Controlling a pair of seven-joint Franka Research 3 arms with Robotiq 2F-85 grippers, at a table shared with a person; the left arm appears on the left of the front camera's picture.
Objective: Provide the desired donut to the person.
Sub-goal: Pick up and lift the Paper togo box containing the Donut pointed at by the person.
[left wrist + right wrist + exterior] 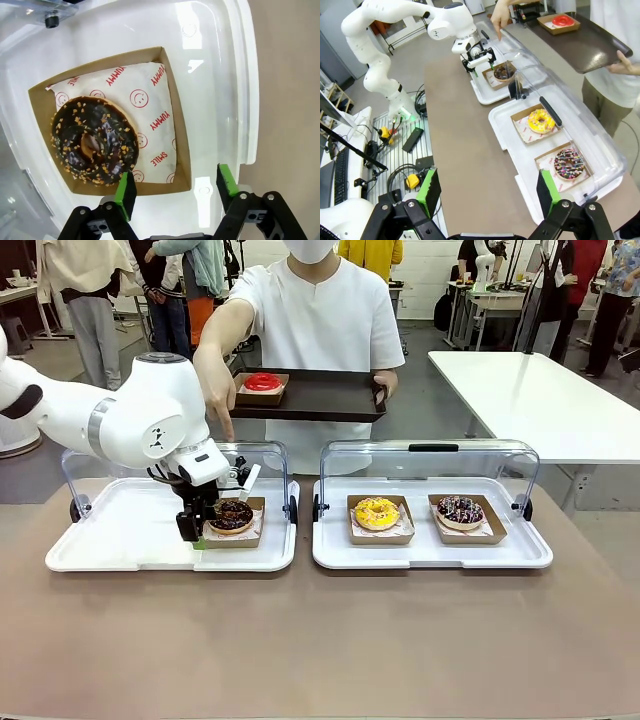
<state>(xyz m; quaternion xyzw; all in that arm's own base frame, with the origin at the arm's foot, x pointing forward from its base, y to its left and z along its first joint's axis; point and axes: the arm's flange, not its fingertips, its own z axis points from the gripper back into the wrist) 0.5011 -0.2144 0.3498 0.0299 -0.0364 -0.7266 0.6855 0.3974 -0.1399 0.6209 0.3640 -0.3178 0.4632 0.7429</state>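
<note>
Left gripper is low inside the left white plastic serving tray. It sits at the near edge of a shallow brown cardboard tray holding the chocolate-glazed ring donut with nut crumbs.

Left wrist view:
- The jaws are apart.
- One green pad is over the cardboard tray's near wall, just beside the glaze.
- The other pad is out over the white tray's rim, and the card's corner lies between the two.
- Nothing is clamped that I can see. I cannot tell if the inner pad touches the card.
- The chocolate donut rests on a white paper liner printed in red with "YUMMY" and "SMILE".

Right gripper is high above the near side of the brown table top. Its jaws are wide and released, with nothing between them.

The person in the white short-sleeved shirt is at the far side:
- The pointing hand is stretched forward, forefinger down over the back of the left tray, above the chocolate donut.
- The other hand grips a dark brown rectangular carrying tray.
- On that tray is a red-glazed ring donut in its own card holder.

Right white plastic serving tray:
- It holds a yellow-glazed donut and a dark donut with coloured sprinkles.
- Each is in a card holder. They sit side by side, not touching.

The clear hinged lids stand raised at the back of both serving trays, which lie next to each other on the table
</note>
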